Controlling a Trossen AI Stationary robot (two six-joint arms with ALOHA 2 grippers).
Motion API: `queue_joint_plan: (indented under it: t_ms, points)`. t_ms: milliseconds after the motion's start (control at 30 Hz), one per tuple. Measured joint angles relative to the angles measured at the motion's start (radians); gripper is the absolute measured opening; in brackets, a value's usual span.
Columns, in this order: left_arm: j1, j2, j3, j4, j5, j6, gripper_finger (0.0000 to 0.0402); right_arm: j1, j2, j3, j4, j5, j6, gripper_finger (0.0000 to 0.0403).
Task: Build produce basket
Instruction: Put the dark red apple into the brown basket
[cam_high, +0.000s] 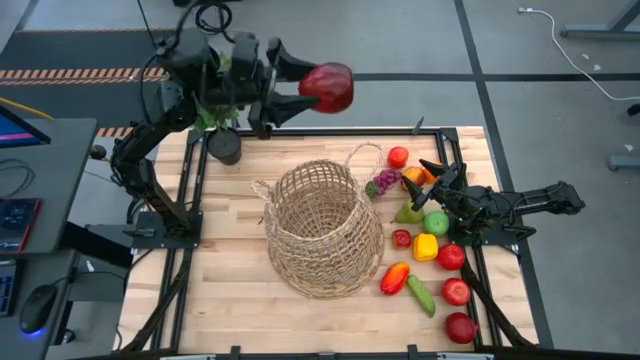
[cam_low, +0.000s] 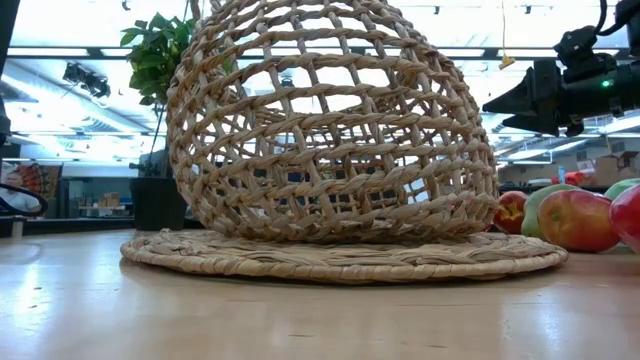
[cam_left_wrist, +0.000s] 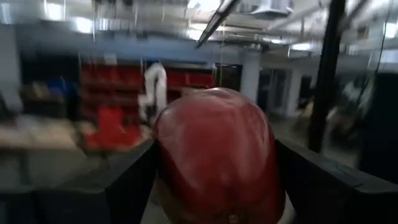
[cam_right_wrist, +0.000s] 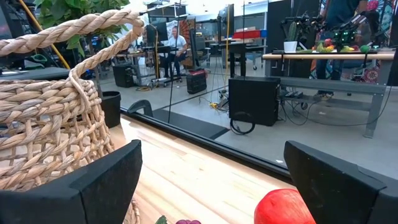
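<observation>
left gripper (cam_high: 305, 92) clamped on a red apple (cam_high: 328, 87) up beyond the basket (cam_high: 322, 228), next swing over its mouth and release (right gripper (cam_high: 437, 178) open over the produce (cam_high: 430, 250) beside the basket).

Light wooden table (cam_high: 230, 290), bearing wicker basket (cam_high: 322, 230), produce (cam_high: 436, 250) beside it, potted plant (cam_high: 222, 140).
</observation>
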Motion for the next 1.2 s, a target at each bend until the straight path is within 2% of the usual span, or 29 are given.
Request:
queue_joint_plan:
  t_ms: [333, 467, 600, 833, 900, 1067, 1200]
  points:
    - [-0.02, 0.0, 0.0, -0.044, 0.0, -0.836, 0.0318, 0.0, 0.0, 0.0, 0.0, 0.0, 0.0, 0.0396]
    - [-0.024, 0.0, 0.0, -0.043, 0.001, -1.042, 0.0318, 0.0, 0.0, 0.0, 0.0, 0.0, 0.0, 0.0396]
    - [-0.023, 0.0, 0.0, -0.044, -0.002, -1.158, 0.0318, 0.0, 0.0, 0.0, 0.0, 0.0, 0.0, 0.0396]
    - [-0.023, 0.0, 0.0, -0.043, -0.002, -1.177, 0.0318, 0.0, 0.0, 0.0, 0.0, 0.0, 0.0, 0.0396]
    - [-0.023, 0.0, 0.0, -0.044, -0.002, -1.126, 0.0318, 0.0, 0.0, 0.0, 0.0, 0.0, 0.0, 0.0396]
    - [-0.022, 0.0, 0.0, -0.131, 0.002, -0.709, 0.0318, 0.0, 0.0, 0.0, 0.0, 0.0, 0.0, 0.0396]
    - [-0.02, 0.0, 0.0, -0.357, 0.066, -0.501, 0.0318, 0.0, 0.0, 0.0, 0.0, 0.0, 0.0, 0.0396]
